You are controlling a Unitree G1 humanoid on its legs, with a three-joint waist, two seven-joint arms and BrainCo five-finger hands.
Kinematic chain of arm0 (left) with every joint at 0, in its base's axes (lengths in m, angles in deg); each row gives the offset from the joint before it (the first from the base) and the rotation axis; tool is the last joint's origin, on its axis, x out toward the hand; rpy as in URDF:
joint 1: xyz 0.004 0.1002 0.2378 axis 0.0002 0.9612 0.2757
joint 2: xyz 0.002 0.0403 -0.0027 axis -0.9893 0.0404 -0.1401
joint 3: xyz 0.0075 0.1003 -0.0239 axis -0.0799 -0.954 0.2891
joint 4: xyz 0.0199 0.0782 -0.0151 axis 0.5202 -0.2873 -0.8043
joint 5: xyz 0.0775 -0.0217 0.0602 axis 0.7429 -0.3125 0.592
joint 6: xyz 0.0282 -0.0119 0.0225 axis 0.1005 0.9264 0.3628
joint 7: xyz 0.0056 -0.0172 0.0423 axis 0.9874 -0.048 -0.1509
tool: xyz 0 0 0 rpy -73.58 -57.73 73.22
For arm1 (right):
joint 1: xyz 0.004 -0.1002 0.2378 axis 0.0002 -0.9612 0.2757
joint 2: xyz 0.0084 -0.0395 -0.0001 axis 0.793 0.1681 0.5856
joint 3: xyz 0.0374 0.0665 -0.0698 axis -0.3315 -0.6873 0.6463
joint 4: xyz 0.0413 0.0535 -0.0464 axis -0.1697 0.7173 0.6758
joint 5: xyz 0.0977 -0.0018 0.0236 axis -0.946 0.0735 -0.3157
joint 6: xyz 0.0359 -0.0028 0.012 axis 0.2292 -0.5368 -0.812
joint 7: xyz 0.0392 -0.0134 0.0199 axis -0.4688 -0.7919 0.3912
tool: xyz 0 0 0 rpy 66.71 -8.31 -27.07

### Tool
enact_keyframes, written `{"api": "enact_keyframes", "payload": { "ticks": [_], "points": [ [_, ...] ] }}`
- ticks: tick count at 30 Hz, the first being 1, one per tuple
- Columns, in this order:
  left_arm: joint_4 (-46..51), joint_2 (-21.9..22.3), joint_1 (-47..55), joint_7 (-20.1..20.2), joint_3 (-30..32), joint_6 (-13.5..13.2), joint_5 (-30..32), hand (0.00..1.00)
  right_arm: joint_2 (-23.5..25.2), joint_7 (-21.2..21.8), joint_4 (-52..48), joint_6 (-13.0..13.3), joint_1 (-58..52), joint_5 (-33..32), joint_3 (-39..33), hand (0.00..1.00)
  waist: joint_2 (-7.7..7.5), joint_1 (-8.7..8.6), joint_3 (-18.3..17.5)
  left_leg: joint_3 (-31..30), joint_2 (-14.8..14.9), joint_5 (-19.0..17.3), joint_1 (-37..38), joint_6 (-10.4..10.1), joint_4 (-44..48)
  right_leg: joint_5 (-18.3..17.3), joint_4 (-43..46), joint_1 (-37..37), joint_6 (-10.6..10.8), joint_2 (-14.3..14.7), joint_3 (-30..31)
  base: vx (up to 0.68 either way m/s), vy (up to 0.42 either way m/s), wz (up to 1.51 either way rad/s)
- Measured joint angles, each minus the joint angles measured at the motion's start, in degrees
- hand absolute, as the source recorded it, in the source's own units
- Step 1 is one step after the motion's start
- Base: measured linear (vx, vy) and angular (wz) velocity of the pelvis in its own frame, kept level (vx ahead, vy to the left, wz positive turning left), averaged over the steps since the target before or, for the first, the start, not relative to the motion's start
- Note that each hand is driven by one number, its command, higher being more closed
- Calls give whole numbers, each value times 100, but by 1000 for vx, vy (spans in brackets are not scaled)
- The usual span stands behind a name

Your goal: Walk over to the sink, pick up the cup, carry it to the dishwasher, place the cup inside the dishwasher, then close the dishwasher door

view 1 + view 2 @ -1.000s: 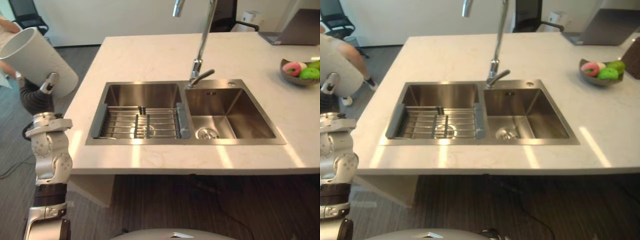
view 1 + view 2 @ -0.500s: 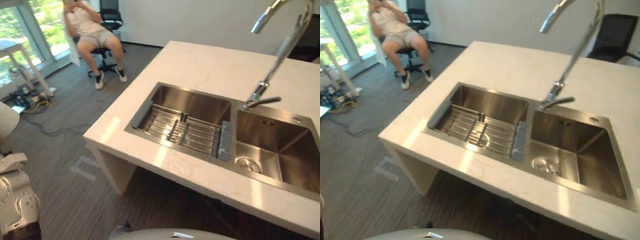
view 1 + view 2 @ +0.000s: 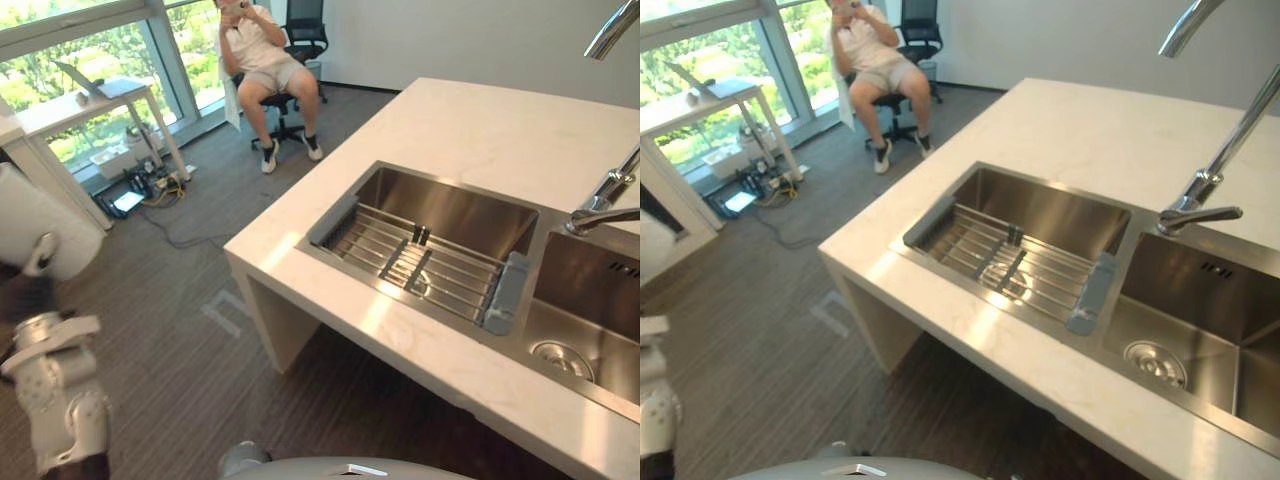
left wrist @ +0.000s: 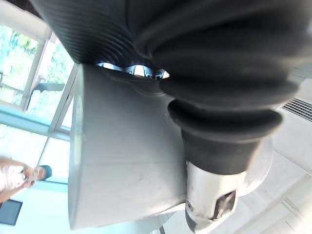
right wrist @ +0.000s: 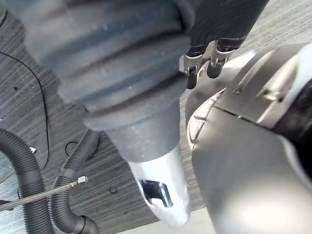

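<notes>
The cup (image 3: 35, 225) is a tall white cylinder at the far left of the left eye view, held up beside the counter's end. My left hand (image 3: 28, 295) is shut on it, with the thumb (image 3: 42, 255) lying up its side. In the left wrist view the cup's pale wall (image 4: 122, 156) sits tight against the palm and the thumb (image 4: 214, 195) presses on it. The steel double sink (image 3: 450, 205) lies to the right, apart from the cup, with a wire rack (image 3: 420, 270) in its near basin. My right hand (image 5: 158, 190) hangs low over the floor.
The white counter (image 3: 470, 120) ends in a corner (image 3: 245, 265) just right of the cup. A tap (image 3: 605, 195) rises at the right edge. A person (image 3: 262, 60) sits on an office chair behind, and a desk (image 3: 85, 105) with cables under it stands by the windows.
The camera has swung left, so the sink now sits at the picture's right and the windows and desk have come into view. The cup stays in my left hand.
</notes>
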Motion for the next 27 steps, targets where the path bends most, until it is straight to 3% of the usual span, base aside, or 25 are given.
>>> {"api": "enact_keyframes", "payload": {
  "ticks": [1, 2, 3, 5, 7, 9, 13, 15, 16, 17, 19, 22, 24, 27],
  "points": [
    [7, 127, -135, 32, -70, 23, 8, 100, 56, 0, 1, -11, -31, -20, -36, 0, -86, -150, -95, -53, -151, 56, 72, -29, -341, 161, -232, 75, 72, -30, -223, -167, -9, 144],
    [-25, 341, -398, 56, -301, 78, 106, 100, 183, -21, -1, -10, -30, -40, -217, 0, -44, -201, -29, 370, -97, -853, 89, -4, 628, 241, -45, -35, 223, -179, -590, -100, 25, 115],
    [-43, 384, -452, 77, -497, 132, 165, 100, 155, -44, -35, -44, -80, -41, -339, 0, 10, -170, 44, 635, -157, -1284, 410, -222, 771, 234, 269, -85, 207, -320, -725, -4, 43, 82],
    [-140, 385, -702, 170, -716, 260, 198, 100, 155, -88, -278, -91, -306, -49, -465, 0, 242, -250, 79, 442, -479, -1107, 968, -330, -333, 134, 865, -175, 56, -461, -942, 9, 80, 91],
    [-241, 377, -817, 172, -717, 254, 213, 100, 196, -135, -342, -106, -361, -48, -501, 0, 162, -277, 101, 165, -646, -942, 1103, -290, -668, -37, 1479, -348, -91, -713, -928, -56, 25, 71],
    [-265, 402, -547, 165, -422, 179, 211, 100, 272, -215, -352, -149, -326, -32, -392, 0, -105, -172, 121, 151, -789, -907, 1139, -251, -733, -119, 1187, -290, -16, -717, -664, -78, -25, 8],
    [-258, 584, -196, 171, -389, 162, 215, 100, 251, -248, -395, -125, -366, -38, -258, 0, -213, -74, 245, -117, -992, -786, 1150, -304, -1170, -41, 1495, -350, -20, -908, -727, -103, 29, 26],
    [-257, 675, -202, 169, -524, 163, 217, 100, 221, -245, -455, -65, -365, -34, -217, 0, -201, -98, 393, -431, -1018, -779, 1151, -294, -1168, 193, 2315, -604, -389, -1123, -306, -83, 64, 69],
    [-259, 648, -263, 168, -785, 162, 224, 100, 222, -252, -448, -64, -386, -38, -216, 0, -126, -181, 393, -895, -1001, -659, 1126, -121, -1162, 298, 3036, -1089, -687, -1042, 675, -22, 47, 89],
    [-264, 644, -272, 171, -871, 156, 226, 100, 235, -254, -441, -68, -391, -37, -220, 0, -104, -201, 413, -971, -987, -647, 1110, -112, -1161, 203, 3050, -1153, -596, -956, 924, -5, 9, 137],
    [-328, 638, -546, 164, -1334, 135, 227, 100, 460, -253, -446, -93, -554, -46, -244, 0, -246, -358, 374, -1813, -963, -598, 815, -175, -1164, -349, 2287, -1258, -191, -247, 2578, 5, -80, 195],
    [-364, 604, -855, 51, -1660, 145, 351, 100, 655, -239, -441, -72, -684, -35, -304, 0, -306, -362, 350, -2354, -925, -599, 452, -176, -1166, -394, 1133, -1147, 137, 306, 3924, 38, -114, 182],
    [-349, 522, -849, -32, -1654, 175, 399, 100, 717, -195, -442, -71, -687, -33, -48, 0, -419, -302, 287, -2430, -948, -559, 410, -237, -1166, -339, 642, -964, 249, 388, 3992, 57, -188, 107],
    [-264, 457, -732, -258, -1729, 368, 461, 100, 593, -207, -449, -96, -527, 57, 543, 0, -669, -244, 48, -2534, -949, -310, 327, -453, -1124, -142, 587, -883, 147, 344, 3488, 13, -209, 98]
  ]
}}
